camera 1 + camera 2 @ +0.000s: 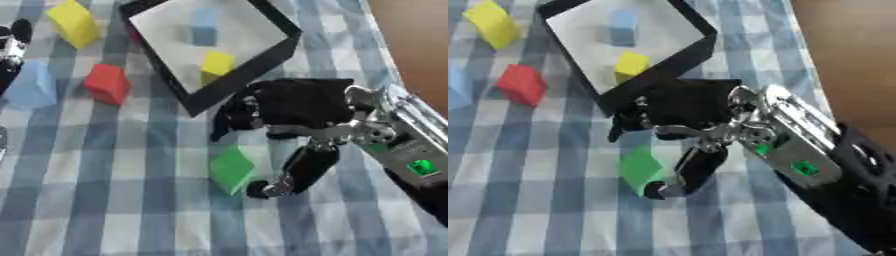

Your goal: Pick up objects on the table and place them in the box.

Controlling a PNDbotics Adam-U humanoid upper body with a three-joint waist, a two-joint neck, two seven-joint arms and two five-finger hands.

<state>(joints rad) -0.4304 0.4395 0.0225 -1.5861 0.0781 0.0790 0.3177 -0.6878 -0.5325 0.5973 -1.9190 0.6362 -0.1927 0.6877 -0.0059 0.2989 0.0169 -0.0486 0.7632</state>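
Fingers of my right hand (293,107) hang spread just above the green block (231,169), thumb beside it. Box (278,50) holds 2 blocks.

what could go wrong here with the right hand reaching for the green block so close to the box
1. The right robot hand is over the green block with only its thumb beside it; closing unevenly might push the block away instead of gripping it.
2. The hand's fingers sit close to the box rim, so lifting could bump and shift the box.
3. The red block and the yellow block lie far left, likely a long reach for this hand.
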